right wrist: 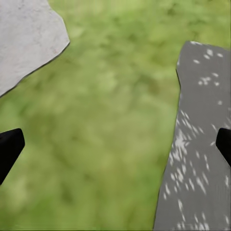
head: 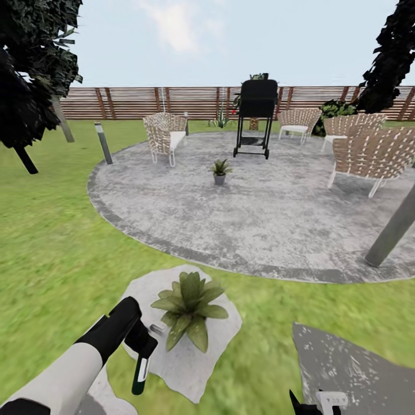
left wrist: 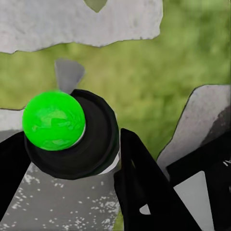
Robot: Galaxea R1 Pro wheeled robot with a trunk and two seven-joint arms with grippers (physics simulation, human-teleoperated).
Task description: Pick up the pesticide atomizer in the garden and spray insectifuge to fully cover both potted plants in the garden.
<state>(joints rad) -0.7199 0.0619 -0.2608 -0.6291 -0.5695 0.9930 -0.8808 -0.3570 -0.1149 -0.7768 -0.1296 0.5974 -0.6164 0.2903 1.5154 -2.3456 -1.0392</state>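
Garden lawn (head: 52, 242), round grey patio (head: 259, 219), slatted fence (head: 144, 102) behind; on the patio I count wicker chairs (head: 164, 135) and a black grill (head: 255, 118).

Item one: near potted plant (head: 189, 308), on a pale stepping stone (head: 190, 346) just beside my left hand (head: 141, 357).

Item two: far potted plant (head: 219, 171), on the patio before the grill.

Item three: pesticide atomizer (head: 140, 373), clenched in my left hand, hanging downward; in the left wrist view (left wrist: 72, 137) its end shows bright green.

Right hand (right wrist: 115, 144): fingers spread wide over grass, grasping nothing.
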